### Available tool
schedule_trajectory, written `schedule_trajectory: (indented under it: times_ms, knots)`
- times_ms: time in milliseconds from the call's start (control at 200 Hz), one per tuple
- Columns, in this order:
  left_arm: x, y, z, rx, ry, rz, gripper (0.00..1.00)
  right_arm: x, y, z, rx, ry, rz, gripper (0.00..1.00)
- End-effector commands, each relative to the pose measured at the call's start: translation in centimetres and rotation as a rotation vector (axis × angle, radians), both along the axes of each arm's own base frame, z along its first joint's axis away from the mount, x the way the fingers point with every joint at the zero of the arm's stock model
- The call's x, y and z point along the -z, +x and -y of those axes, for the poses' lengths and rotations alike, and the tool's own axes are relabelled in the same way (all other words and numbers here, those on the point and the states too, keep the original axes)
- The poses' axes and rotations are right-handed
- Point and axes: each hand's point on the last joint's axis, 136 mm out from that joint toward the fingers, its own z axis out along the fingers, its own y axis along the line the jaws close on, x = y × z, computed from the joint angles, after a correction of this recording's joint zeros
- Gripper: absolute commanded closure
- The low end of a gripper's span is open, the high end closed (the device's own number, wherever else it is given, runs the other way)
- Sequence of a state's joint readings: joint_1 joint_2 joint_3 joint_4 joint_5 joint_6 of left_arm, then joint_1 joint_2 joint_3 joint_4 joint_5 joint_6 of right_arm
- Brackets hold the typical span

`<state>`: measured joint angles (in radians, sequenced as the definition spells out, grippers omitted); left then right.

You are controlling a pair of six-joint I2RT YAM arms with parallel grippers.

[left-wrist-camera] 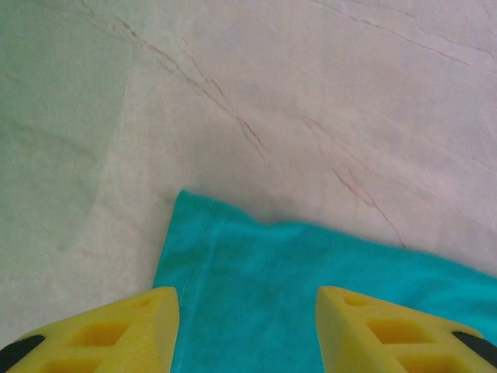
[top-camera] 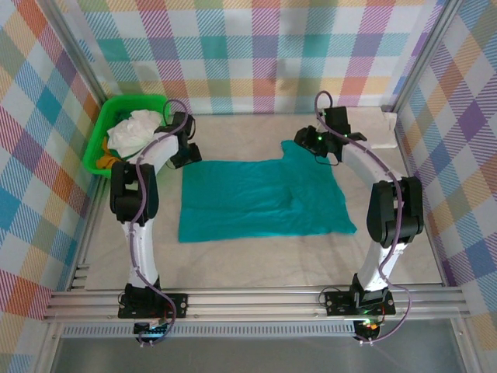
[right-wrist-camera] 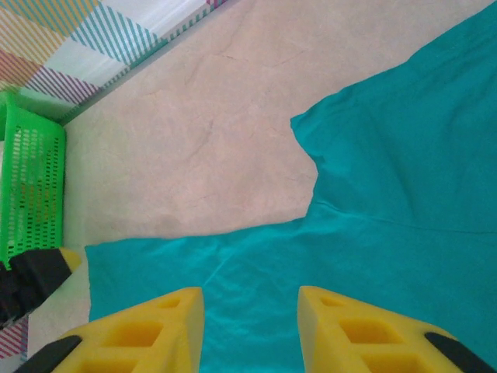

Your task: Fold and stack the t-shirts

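Observation:
A teal t-shirt (top-camera: 260,198) lies spread flat on the table, a sleeve jutting out at its far right. My left gripper (top-camera: 185,149) hovers over the shirt's far left corner (left-wrist-camera: 233,272), jaws open with nothing between the yellow fingers (left-wrist-camera: 132,330). My right gripper (top-camera: 322,148) hangs above the far right sleeve area (right-wrist-camera: 373,233), also open and holding nothing. White and orange t-shirts (top-camera: 133,130) are bunched in the green basket (top-camera: 105,128).
The green basket stands at the far left corner, and its perforated wall (right-wrist-camera: 31,183) shows in the right wrist view. A folded pale cloth (top-camera: 380,128) rests at the far right. Checked curtain walls and an aluminium frame (top-camera: 233,299) enclose the table.

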<state>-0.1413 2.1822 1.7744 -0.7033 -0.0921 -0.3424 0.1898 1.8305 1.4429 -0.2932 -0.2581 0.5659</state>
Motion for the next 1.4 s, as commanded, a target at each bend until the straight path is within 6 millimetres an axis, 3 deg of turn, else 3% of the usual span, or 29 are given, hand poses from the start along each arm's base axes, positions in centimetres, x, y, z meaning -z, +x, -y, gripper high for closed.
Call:
schedule_trajectory:
  times_ms: [0, 260, 425, 505, 655, 700, 860, 1020, 1230, 1395]
  knots:
    - [0.2, 0.7, -1.6, -0.026, 0.063, -0.025, 0.46, 0.7, -0.8, 0.1, -0.052, -0.001, -0.008, 0.59]
    - [3.2, 2.0, -2.0, -0.067, -0.008, -0.072, 0.44, 0.0, -0.7, 1.7, -0.025, 0.006, 0.009, 0.56]
    - [4.4, 2.2, -2.0, -0.075, -0.019, -0.086, 0.44, -0.9, -0.9, 1.4, -0.040, 0.032, 0.031, 0.55]
    - [4.9, 2.2, -1.6, -0.070, -0.039, -0.092, 0.49, -0.8, -0.9, 1.4, -0.042, 0.034, 0.027, 0.55]
    - [5.2, 2.2, -1.5, -0.065, -0.042, -0.095, 0.77, -0.6, -0.7, 1.9, -0.030, 0.029, 0.019, 0.55]
    - [5.1, 2.2, -1.5, -0.064, -0.044, -0.091, 0.85, -0.4, -0.6, 2.3, -0.022, 0.020, 0.017, 0.54]
    - [3.9, 2.2, -1.6, -0.048, -0.024, -0.068, 1.00, 1.3, 1.2, 4.7, 0.024, -0.033, -0.038, 0.50]
    - [1.6, 2.5, -0.8, -0.019, -0.040, -0.029, 1.00, 3.8, 4.1, 7.2, 0.052, -0.082, -0.122, 0.48]
    - [-1.3, 2.6, 1.0, 0.024, -0.058, 0.024, 1.00, 6.3, 7.3, 8.3, 0.042, -0.143, -0.200, 0.46]
    - [-3.0, 2.4, 1.2, 0.020, -0.058, 0.062, 1.00, 7.5, 9.6, 8.5, 0.005, -0.191, -0.191, 0.45]
